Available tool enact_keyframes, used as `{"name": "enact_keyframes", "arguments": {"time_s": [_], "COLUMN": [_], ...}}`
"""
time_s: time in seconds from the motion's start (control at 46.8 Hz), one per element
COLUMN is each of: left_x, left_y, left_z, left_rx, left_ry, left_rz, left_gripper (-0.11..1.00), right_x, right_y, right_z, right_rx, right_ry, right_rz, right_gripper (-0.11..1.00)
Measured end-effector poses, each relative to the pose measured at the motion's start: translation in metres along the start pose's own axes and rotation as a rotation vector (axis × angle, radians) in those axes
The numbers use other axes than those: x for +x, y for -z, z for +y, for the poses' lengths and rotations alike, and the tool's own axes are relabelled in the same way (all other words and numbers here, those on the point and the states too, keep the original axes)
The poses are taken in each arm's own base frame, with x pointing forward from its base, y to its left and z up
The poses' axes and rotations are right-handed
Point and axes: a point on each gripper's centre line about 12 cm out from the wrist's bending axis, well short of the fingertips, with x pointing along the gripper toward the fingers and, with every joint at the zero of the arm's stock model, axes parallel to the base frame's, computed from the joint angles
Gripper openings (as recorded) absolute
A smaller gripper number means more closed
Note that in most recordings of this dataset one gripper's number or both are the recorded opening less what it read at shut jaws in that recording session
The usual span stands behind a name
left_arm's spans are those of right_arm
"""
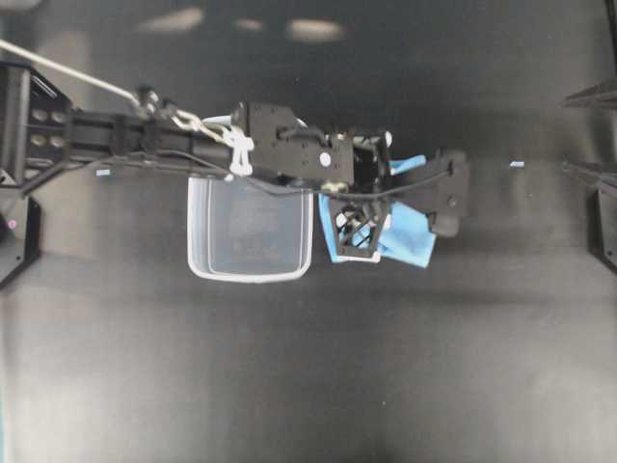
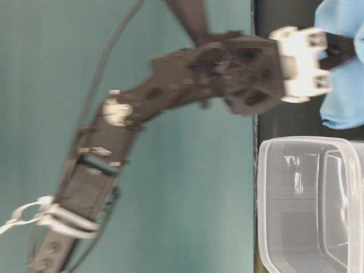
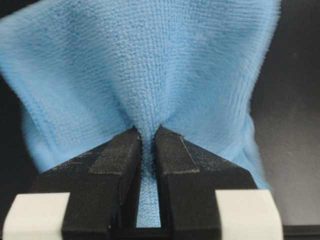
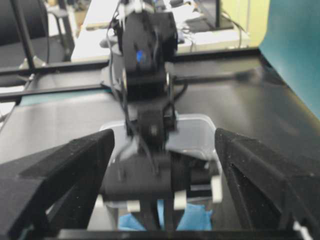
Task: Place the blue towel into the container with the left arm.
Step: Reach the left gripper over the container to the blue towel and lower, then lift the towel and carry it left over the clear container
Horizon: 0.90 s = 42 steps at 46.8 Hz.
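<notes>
Two black fingers (image 3: 172, 150) of the left gripper (image 3: 147, 145) are seen pinched together on a raised fold of the blue towel (image 3: 150, 65), with the pile bunched into a narrow ridge between the pads. The towel is found on the dark table (image 1: 289, 386), just beside the container (image 1: 251, 236) on the side away from the left arm's base, and it is partly covered by the left arm (image 1: 116, 135) in the overhead view. In the table-level view the clear tub's thick rim is shown close to the cloth, though whether they touch cannot be told.

The cloth is judged to be light, soft and limp: it can be expected to drape and swing once lifted, and nothing fragile is involved. A grip near the middle of the fabric, as taken here, is judged suitable, since the corners would then hang down evenly and clear the rim more easily. Microfibre is not slippery, so a firm pinch should be kept without trouble.

The right gripper (image 4: 165, 170) is seen with its jaws spread wide, holding nothing, well apart from the towel.
</notes>
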Motion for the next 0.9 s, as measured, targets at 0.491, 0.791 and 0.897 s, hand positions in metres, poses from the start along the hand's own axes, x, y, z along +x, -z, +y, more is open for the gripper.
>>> {"name": "enact_keyframes", "arguments": {"time_s": [0.491, 0.791, 0.897], "left_x": [-0.199, -0.200, -0.196], "left_y": [0.011, 0.071, 0.079], "left_z": [0.024, 0.006, 0.006], "left_rx": [-0.035, -0.039, -0.041], "left_ry": [-0.059, -0.043, -0.041], "left_rz": [-0.151, -0.100, -0.089], "left_gripper": [0.05, 0.05, 0.05], "right_x": [-0.001, -0.001, -0.001], "right_y": [-0.002, -0.002, -0.003], "right_z": [0.000, 0.000, 0.000], "right_rx": [0.002, 0.002, 0.002], "right_ry": [0.001, 0.001, 0.001], "right_rz": [-0.014, -0.018, -0.020], "right_gripper": [0.78, 0.78, 0.78]}}
